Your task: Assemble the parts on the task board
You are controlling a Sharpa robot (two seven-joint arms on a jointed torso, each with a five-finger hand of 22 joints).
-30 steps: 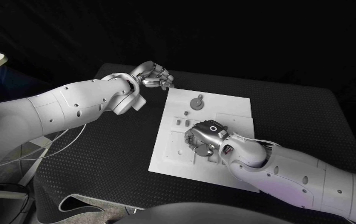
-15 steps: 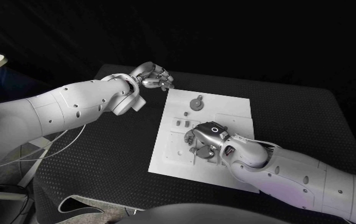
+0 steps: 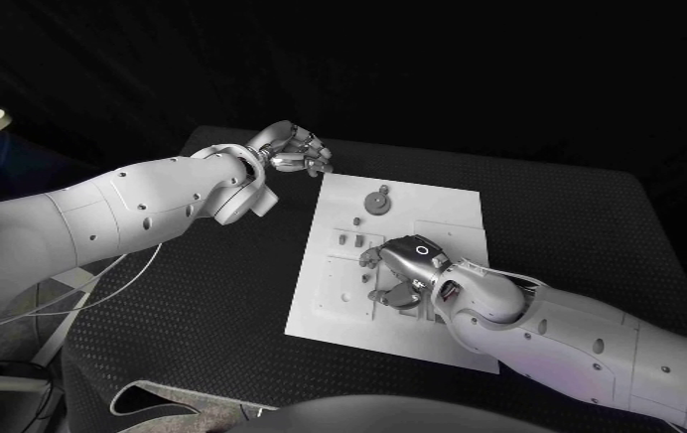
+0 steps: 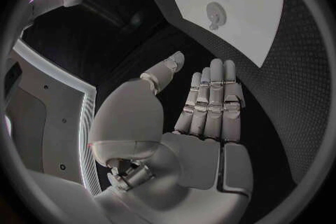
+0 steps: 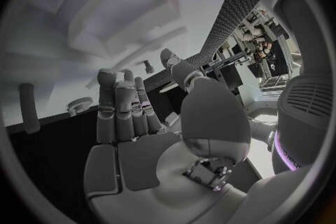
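Two hands were seen at the table (image 3: 214, 284). The left hand (image 3: 294, 148) was held above the table just off the far left corner of the task board (image 3: 444, 205), its fingers apart and nothing gripped. The right hand (image 3: 402, 270) was lowered over the board's middle, fingers spread, empty. One round grey part (image 3: 378, 202) lay near the board's far edge.

The white task board (image 3: 444, 216) lies flat on the tabletop; a round grey part (image 3: 378, 202) sits near its far edge.
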